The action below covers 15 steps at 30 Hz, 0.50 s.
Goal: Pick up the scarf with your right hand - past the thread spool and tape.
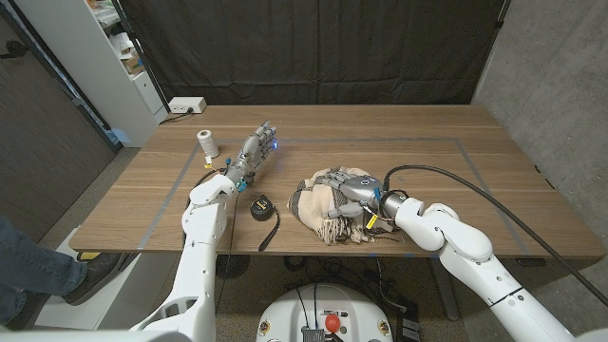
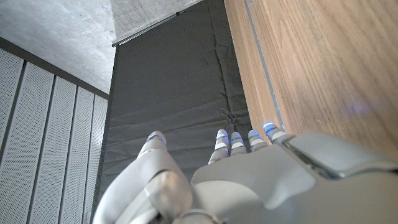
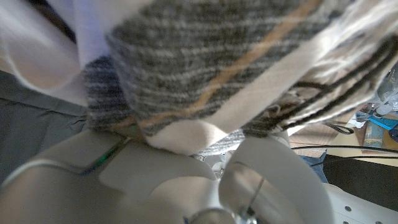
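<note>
The scarf, striped grey, cream and tan with fringes, lies bunched on the wooden table near its front middle. My right hand sits on the scarf's right side, fingers open across the cloth. Seen from the right wrist, folds of the scarf press close against that hand. A white thread spool stands at the back left. The black and yellow tape measure lies left of the scarf. My left hand hovers between spool and scarf, fingers straight and apart, holding nothing; the left wrist view shows its fingers.
A white power strip lies at the table's back left corner, with a white shelf beyond it. A person's leg shows at the lower left. A black cable loops over the right side of the table.
</note>
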Available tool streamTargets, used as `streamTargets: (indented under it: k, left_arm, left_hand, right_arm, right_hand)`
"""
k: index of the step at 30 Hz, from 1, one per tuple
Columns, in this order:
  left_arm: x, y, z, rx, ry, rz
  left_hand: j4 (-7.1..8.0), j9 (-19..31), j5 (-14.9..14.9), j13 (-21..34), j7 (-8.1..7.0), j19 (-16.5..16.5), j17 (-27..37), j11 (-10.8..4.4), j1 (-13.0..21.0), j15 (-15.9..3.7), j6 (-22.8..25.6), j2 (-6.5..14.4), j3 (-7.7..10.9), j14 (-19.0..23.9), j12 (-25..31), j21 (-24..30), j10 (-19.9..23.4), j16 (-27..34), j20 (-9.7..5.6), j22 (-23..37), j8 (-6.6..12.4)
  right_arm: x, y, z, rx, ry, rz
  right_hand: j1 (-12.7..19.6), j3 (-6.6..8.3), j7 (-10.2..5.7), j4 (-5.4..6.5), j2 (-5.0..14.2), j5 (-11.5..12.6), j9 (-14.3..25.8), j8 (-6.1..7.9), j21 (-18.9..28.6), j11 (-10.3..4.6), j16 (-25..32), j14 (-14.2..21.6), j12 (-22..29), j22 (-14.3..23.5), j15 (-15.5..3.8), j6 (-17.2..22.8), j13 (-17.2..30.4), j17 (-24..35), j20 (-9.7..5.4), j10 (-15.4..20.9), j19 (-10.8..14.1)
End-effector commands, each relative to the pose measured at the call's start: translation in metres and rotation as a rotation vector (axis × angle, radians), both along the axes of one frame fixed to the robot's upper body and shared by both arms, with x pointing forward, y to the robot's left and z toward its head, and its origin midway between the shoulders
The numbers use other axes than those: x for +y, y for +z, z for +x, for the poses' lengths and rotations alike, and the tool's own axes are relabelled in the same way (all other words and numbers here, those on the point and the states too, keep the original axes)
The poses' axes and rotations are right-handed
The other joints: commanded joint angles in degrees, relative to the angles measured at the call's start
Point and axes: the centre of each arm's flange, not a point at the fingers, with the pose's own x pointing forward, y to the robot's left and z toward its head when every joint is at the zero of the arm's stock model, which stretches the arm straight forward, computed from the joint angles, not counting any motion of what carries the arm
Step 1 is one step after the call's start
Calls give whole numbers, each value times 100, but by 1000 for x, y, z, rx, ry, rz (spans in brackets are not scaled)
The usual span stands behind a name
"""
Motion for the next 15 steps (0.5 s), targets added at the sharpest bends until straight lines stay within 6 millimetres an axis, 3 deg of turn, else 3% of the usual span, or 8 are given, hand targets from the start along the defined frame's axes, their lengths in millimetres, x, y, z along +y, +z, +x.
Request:
streamTargets:
  k: [1,5,10,13,15]
  left_arm:
    - [-4,-2,-1,4,1,5]
    - [-6,-2,-1,2,-4,6]
    - [-7,-3,-2,5,-4,1]
    - [-7,-3,-2,6,-3,-1]
    - [-8,-3,-2,5,-2,0]
  left_hand:
    - [-27,17,-2,8,25,-704,10,-17,-11,24,6,43,14,-4,-15,-19,14,7,21,14,-10]
    - [-29,17,-3,8,25,-702,10,-15,-12,35,4,44,13,-6,-14,-24,18,6,19,14,-10]
    - [-32,17,-3,8,29,-699,10,-17,-15,28,12,46,12,-12,-14,-31,18,4,18,14,-8]
    - [-33,17,-3,8,29,-697,10,-20,-16,25,16,46,11,-8,-13,-33,20,6,21,14,-6]
    - [-34,17,-3,8,27,-695,10,-29,-17,28,14,47,10,-4,-14,-36,17,7,20,14,-7]
  right_arm:
    - [-4,-9,5,12,-22,-8]
    - [-6,-10,6,6,-26,-5]
    - [-8,-11,7,-14,-17,5]
    - [-9,-11,7,-18,-16,5]
    - [-10,-12,8,-21,-11,8]
  right_hand:
    - [116,23,-20,-37,-2,44,5,42,32,-13,28,29,40,34,-73,75,31,12,0,17,97]
    - [258,61,-80,-53,50,68,10,66,86,-56,55,102,40,45,-170,191,40,25,-18,32,287]
    - [687,142,-160,-58,136,100,52,165,358,-122,268,617,126,72,-422,692,95,126,-57,318,1317]
    - [832,163,-195,-44,159,89,77,220,482,-172,372,845,170,69,-533,956,119,194,-73,479,1836]
    - [910,178,-198,-45,172,83,89,224,523,-168,410,917,218,62,-544,1021,133,229,-72,626,2048]
